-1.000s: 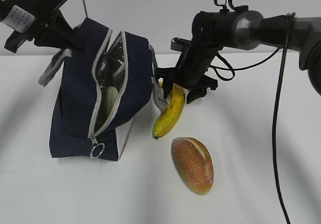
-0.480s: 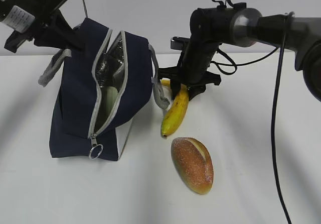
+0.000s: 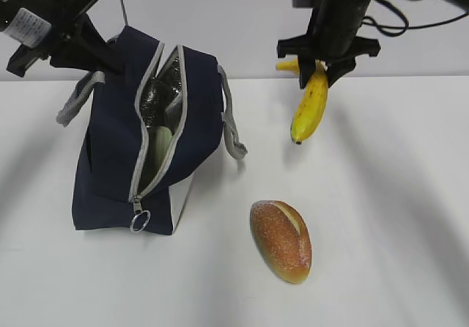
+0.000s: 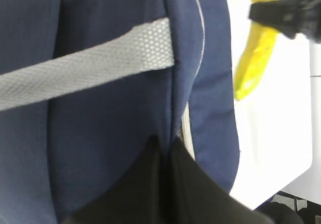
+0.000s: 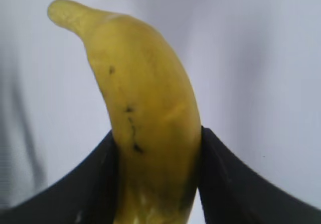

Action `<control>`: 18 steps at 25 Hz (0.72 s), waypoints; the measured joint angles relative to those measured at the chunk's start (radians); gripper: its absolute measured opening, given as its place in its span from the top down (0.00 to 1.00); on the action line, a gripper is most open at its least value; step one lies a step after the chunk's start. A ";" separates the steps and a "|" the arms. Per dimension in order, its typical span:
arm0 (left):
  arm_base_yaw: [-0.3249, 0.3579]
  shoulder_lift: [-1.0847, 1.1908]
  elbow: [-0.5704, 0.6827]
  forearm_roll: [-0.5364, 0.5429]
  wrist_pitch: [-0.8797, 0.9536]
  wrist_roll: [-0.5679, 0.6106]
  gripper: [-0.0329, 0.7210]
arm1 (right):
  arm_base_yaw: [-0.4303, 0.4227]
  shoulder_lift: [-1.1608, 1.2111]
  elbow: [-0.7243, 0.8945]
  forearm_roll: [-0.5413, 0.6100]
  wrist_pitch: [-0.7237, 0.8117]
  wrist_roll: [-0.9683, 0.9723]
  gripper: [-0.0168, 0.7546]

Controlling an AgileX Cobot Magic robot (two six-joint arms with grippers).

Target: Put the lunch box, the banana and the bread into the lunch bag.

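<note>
Banana (image 3: 309, 111) lifted (between right tool (image 3: 318, 69) fingers)

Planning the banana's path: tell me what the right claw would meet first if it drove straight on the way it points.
Pointing down, the right claw holds the banana hanging below it. Straight on, the banana's tip would likely meet bare table first; bread and lunch bag seem off-line, though depth is unclear.
</note>
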 joint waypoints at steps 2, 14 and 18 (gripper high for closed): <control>0.000 0.000 0.000 -0.005 0.000 0.000 0.96 | -0.002 -0.058 0.000 0.062 0.002 -0.049 0.56; 0.000 0.000 0.000 -0.039 0.001 0.000 0.96 | 0.046 -0.194 -0.002 0.541 0.019 -0.198 0.56; 0.000 0.000 0.000 -0.040 0.001 0.000 0.96 | 0.113 -0.163 -0.002 0.555 0.019 -0.197 0.56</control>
